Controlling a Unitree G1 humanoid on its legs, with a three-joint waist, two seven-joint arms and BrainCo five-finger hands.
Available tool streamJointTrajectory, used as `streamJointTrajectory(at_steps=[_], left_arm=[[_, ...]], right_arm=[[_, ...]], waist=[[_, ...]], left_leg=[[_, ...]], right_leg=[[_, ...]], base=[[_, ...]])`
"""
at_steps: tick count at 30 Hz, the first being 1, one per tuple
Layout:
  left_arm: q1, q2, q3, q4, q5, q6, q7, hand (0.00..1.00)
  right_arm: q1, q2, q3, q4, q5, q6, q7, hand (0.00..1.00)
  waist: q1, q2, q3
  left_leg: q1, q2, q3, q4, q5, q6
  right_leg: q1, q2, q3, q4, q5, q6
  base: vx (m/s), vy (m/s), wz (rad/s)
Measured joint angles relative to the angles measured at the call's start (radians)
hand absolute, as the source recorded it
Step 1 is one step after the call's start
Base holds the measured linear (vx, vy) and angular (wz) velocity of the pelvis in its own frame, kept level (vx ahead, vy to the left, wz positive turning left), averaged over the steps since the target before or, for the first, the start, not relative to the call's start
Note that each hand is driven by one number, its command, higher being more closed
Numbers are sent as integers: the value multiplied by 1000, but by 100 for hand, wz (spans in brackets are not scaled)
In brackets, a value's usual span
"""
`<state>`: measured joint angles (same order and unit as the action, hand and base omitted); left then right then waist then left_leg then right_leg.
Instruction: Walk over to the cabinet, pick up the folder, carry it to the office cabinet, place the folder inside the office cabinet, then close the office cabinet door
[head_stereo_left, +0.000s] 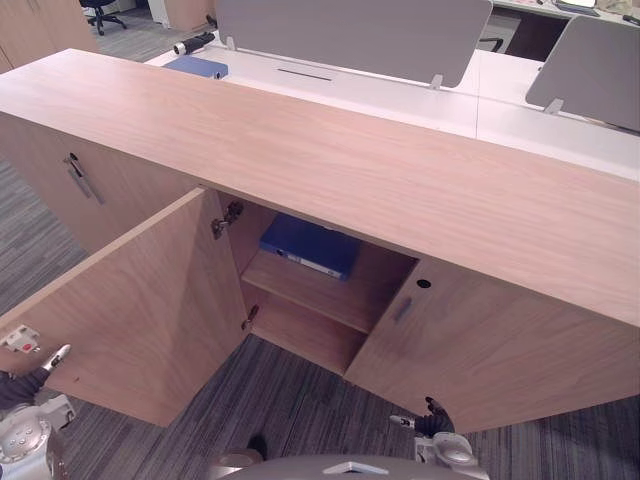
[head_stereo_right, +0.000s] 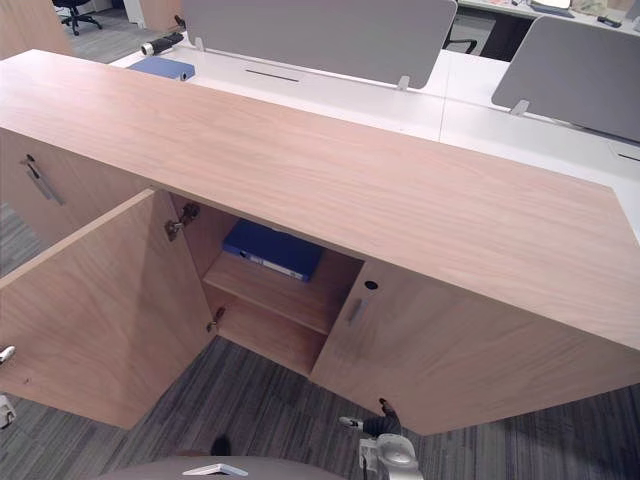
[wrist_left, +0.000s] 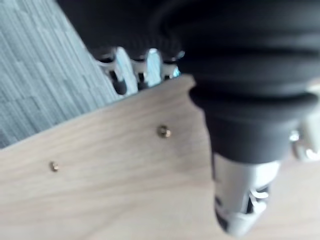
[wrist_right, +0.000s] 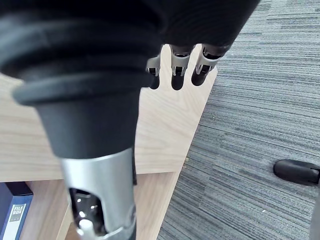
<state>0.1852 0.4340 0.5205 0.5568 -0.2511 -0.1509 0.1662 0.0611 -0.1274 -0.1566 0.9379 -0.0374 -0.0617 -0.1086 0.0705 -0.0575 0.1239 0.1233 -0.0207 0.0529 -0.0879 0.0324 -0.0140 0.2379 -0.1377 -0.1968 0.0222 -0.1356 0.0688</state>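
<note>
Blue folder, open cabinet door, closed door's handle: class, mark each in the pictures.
blue folder (head_stereo_left: 303, 243): left eye view, its top cover.
open cabinet door (head_stereo_left: 140, 300): left eye view, middle of inner face.
closed door's handle (head_stereo_left: 402, 310): left eye view, mid-handle.

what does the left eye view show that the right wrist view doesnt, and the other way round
Left eye view, not right wrist: the cabinet's long wooden top, its open left door with the left hand by the outer edge, and white desks behind, carrying grey screens and a second folder.
Right wrist view, not left eye: the right hand close up, its fingers relaxed and holding nothing.
Both: the blue folder lying on the inner shelf, the right door, that same hand, and grey carpet.
</note>
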Motion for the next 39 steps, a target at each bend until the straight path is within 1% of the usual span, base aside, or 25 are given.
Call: streamJointTrajectory(at_steps=[2,3,5,7,13,16,19,22,27,30,34,39], left_arm=[[12,7,-24,0,0,2,-6,0],[24,11,-39,0,0,3,-12,0],[46,13,-59,0,0,8,-20,0],[53,13,-68,0,0,15,-22,0],[93,8,-130,0,0,23,-39,0],[103,-29,-141,0,0,24,-43,0],[128,-60,-175,-5,0,24,-45,0],[163,-100,-193,-58,-1,25,-49,0],[205,-137,-238,-106,-1,25,-71,0],[230,-144,-289,-113,0,25,-87,0],[259,-197,-324,-113,1,26,-94,0],[284,-260,-375,-122,31,40,-118,0]], right_arm=[[4,0,3,0,-1,0,1,0],[5,0,12,0,-1,0,2,0],[6,1,23,0,-2,0,7,0],[8,2,31,0,-8,0,16,0],[9,3,35,0,-9,0,25,0],[12,3,35,0,-9,0,35,0],[15,3,35,0,-9,0,35,0],[25,11,36,0,-9,0,35,0],[34,34,36,0,-9,1,36,0],[32,41,37,0,-9,0,37,0],[36,39,36,0,-9,1,35,0],[53,41,36,-20,-8,4,35,0]], waist=[[7,0,0],[12,-4,-3],[13,-1,-3],[14,-4,-6],[15,8,-12],[15,23,-24],[15,37,-36],[14,38,-37],[13,40,-40],[13,42,-42],[9,48,-51],[-8,59,-57]], left_leg=[[-1,0,3,0,0,0],[-3,2,8,0,0,0],[-4,2,16,0,0,0],[-4,2,24,0,1,1],[-6,-2,39,0,6,6],[-14,-5,47,0,10,9],[-19,-6,55,0,15,14],[-21,-7,56,0,20,17],[-32,-8,53,0,31,17],[-38,-8,54,0,36,18],[-43,-8,60,0,37,20],[-48,-12,60,0,36,22]], right_leg=[[-4,0,5,1,0,1],[-10,0,11,3,1,1],[-17,0,20,3,2,4],[-23,-1,27,5,3,5],[-34,-7,47,7,13,14],[-47,-12,56,7,14,15],[-58,-16,71,7,22,19],[-61,-16,77,8,24,18],[-72,-15,80,16,24,18],[-85,-15,88,27,24,18],[-100,-12,111,30,21,22],[-105,-11,131,30,21,23]], base=[[-34,-21,-6],[-45,-17,-12],[-43,-12,-12],[-38,-7,-9],[-53,5,-8],[-58,17,-7],[-44,18,-8],[-45,12,-2],[-47,4,4],[-45,6,-1],[-37,12,-9],[-12,3,1]])
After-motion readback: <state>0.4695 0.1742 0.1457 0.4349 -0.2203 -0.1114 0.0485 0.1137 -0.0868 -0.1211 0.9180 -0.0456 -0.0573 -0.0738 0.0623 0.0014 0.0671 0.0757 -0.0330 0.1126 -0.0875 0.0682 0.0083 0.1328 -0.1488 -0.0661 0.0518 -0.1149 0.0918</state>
